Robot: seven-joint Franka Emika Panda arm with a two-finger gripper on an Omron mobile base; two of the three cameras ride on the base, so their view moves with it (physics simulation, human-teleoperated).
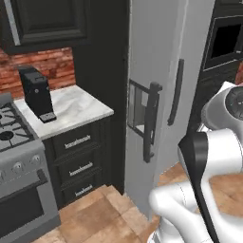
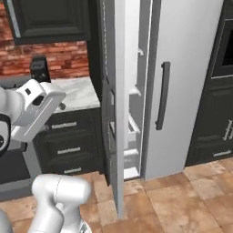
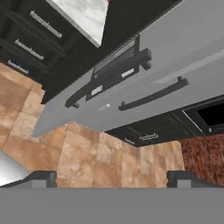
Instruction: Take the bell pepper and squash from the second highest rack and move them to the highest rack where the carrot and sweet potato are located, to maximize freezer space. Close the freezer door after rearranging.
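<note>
Freezer door ajar, well ahead of your gripper, whose jaws stand released and empty; you see two dark bar handles.

Matt silver-grey freezer door (metal-looking); veined marble countertop; terracotta floor tiles.

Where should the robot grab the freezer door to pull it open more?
Probably the freezer door is best held by its long dark bar handle, around the middle. The bar stands upright and off the panel, so the open tool could come from the front, fingers either side.
</note>
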